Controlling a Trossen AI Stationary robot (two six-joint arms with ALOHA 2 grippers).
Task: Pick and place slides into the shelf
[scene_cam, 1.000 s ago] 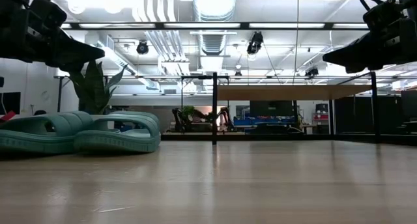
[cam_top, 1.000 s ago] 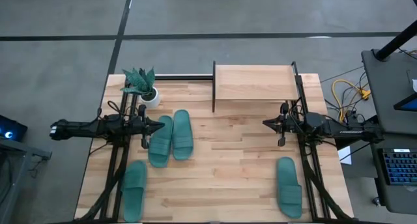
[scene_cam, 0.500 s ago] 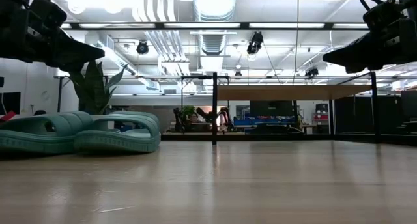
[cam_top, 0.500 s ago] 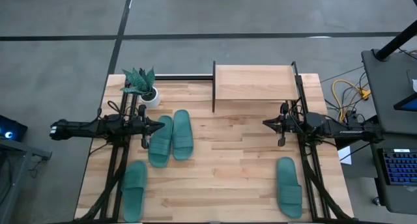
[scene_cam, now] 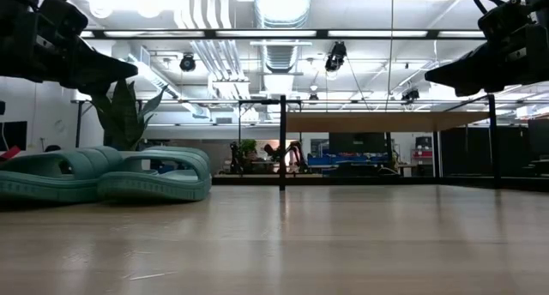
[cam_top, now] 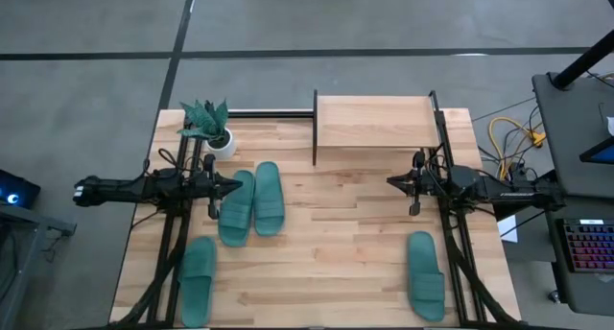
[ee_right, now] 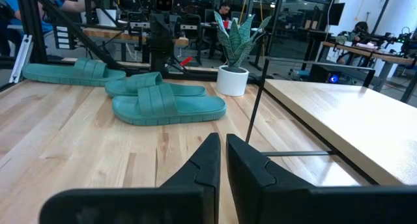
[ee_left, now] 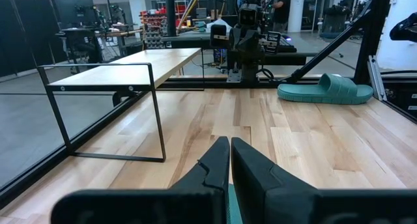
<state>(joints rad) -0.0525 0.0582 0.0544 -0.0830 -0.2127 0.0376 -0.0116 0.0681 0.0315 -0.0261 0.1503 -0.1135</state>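
Slides [cam_top: 252,203] lie on the desk [cam_top: 336,244], two paired near its left edge, one by each front corner, while we see both left gripper [cam_top: 236,185] and right gripper [cam_top: 391,181] clenched empty before the shelf [cam_top: 372,122].
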